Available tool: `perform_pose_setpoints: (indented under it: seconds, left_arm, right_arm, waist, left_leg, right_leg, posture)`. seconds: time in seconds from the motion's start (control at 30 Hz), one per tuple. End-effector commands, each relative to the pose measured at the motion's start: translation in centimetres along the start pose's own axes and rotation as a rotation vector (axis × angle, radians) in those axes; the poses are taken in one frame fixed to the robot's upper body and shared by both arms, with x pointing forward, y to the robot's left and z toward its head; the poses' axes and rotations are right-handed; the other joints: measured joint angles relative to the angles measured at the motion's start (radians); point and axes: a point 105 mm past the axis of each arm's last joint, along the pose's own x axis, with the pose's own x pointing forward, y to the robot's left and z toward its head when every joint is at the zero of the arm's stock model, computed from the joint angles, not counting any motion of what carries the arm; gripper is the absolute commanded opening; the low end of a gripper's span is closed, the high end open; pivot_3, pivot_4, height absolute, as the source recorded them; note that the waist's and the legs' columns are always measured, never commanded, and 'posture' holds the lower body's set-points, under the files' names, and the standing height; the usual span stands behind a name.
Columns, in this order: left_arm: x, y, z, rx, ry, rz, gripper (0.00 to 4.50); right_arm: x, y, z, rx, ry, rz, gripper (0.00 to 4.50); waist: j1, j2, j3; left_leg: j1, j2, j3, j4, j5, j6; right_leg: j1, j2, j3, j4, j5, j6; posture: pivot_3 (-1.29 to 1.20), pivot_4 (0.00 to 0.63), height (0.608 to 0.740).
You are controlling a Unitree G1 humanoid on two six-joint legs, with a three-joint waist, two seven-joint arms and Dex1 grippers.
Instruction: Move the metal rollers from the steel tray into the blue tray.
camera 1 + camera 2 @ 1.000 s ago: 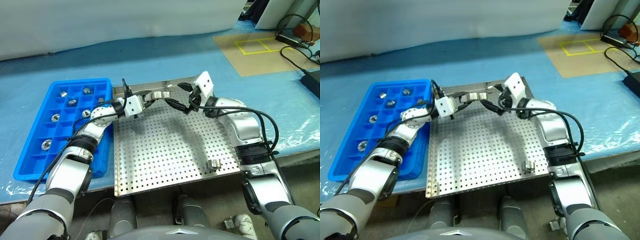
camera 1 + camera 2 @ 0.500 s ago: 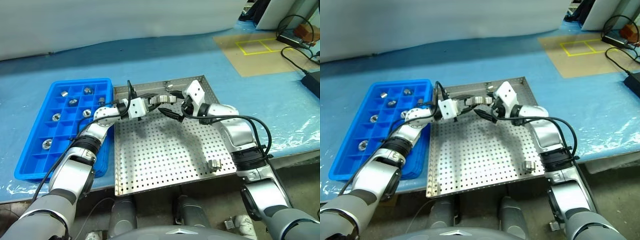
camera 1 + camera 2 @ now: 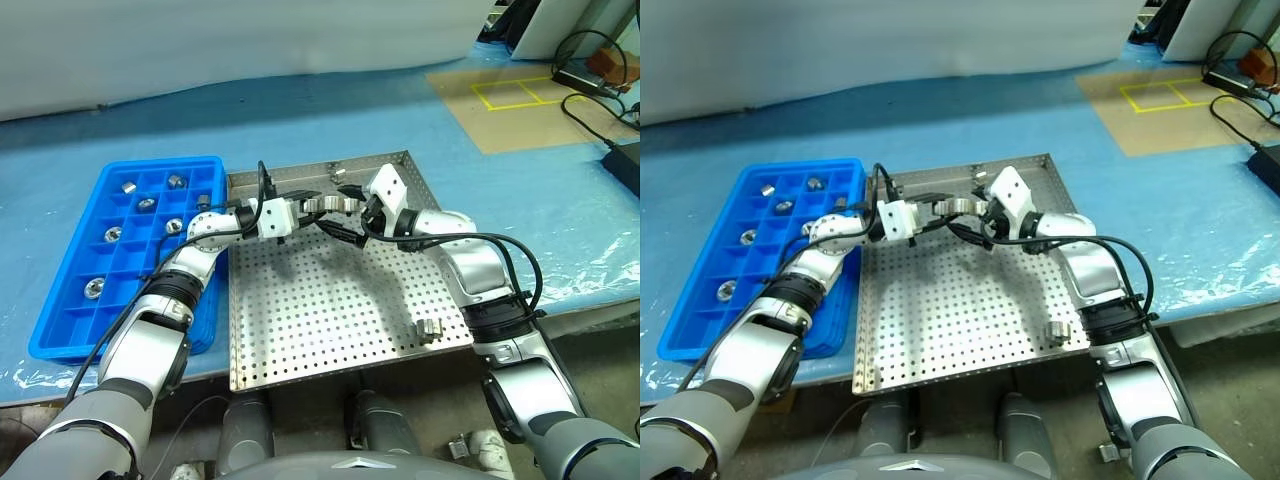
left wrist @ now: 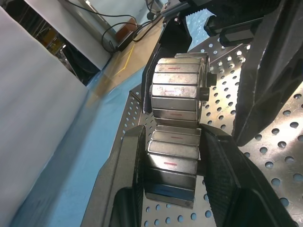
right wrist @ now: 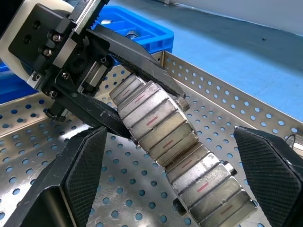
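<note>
The left tool [image 3: 300, 205] was clamped on three joined rollers [image 4: 176, 142] above the steel tray's [image 3: 340, 310] 12 o'clock edge. The right tool [image 3: 350, 215] stood apart around them. Closing off-centre risked dropping them short of the blue tray [image 3: 70, 300].

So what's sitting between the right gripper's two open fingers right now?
In the right wrist view, the metal rollers held by the shut left gripper lie between the right gripper's wide-open fingers, untouched by them, over the steel tray.
</note>
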Motion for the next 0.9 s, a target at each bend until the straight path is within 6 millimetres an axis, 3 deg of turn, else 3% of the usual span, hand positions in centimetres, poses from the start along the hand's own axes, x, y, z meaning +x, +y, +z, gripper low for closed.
perform_pose_setpoints:
  seconds: [0.03, 0.1, 0.47, 0.57, 0.77, 0.9]
  left_arm:
    - [-0.1, 1.5, 0.9, 0.035, -0.03, 0.039, 1.38]
    - [-0.2, 1.8, 0.8, 0.039, -0.023, 0.046, 1.38]
    - [-0.4, 2.6, 1.3, 0.036, -0.045, 0.053, 1.38]
    - [-0.5, 2.4, 1.2, 0.034, -0.045, 0.048, 1.38]
    - [-0.7, 2.3, 1.0, 0.032, -0.035, 0.042, 1.38]
    - [-0.7, 2.3, 0.9, 0.032, -0.031, 0.043, 1.38]
  right_arm:
    - [-0.5, -0.3, 1.5, -0.052, -0.047, -0.012, 4.3]
    - [-0.7, -0.4, 1.4, -0.053, -0.039, -0.013, 3.94]
    - [-1.0, -0.3, 1.1, -0.063, -0.024, 0.0, 3.94]
    - [-0.9, -0.3, 1.1, -0.071, -0.029, -0.002, 3.32]
    - [-0.9, -0.2, 1.3, -0.073, -0.043, -0.004, 1.39]
    - [-1.0, -0.3, 1.3, -0.073, -0.045, -0.005, 1.38]
  waist:
    - [0.0, 0.0, 0.0]
    - [0.0, 0.0, 0.0]
    - [0.001, 0.0, 0.0]
    - [0.001, 0.0, 0.0]
    - [0.001, 0.0, 0.0]
    - [0.001, 0.0, 0.0]
  left_leg:
    - [0.0, 0.0, 0.0, 0.0, 0.0, 0.0]
    - [0.0, 0.0, 0.0, 0.001, 0.0, 0.0]
    - [0.0, 0.0, 0.0, 0.002, 0.0, 0.001]
    - [0.0, 0.0, 0.0, 0.002, 0.0, 0.001]
    - [0.0, 0.0, 0.0, 0.003, 0.0, 0.001]
    - [0.0, 0.0, 0.0, 0.003, 0.0, 0.001]
  right_leg:
    - [0.0, 0.0, 0.0, 0.0, 0.0, 0.0]
    - [0.0, 0.0, 0.0, 0.0, 0.0, 0.0]
    - [0.001, 0.0, 0.0, 0.001, 0.0, 0.0]
    - [0.001, 0.0, 0.0, 0.001, 0.0, 0.0]
    - [0.002, 0.0, 0.0, 0.001, 0.0, 0.0]
    - [0.002, 0.0, 0.0, 0.001, 0.0, 0.0]
  posture:
    - [-0.22, 0.15, 0.74]
    - [-0.22, 0.15, 0.74]
    - [-0.22, 0.15, 0.74]
    - [-0.21, 0.15, 0.74]
    - [-0.21, 0.15, 0.74]
    - [-0.21, 0.15, 0.74]
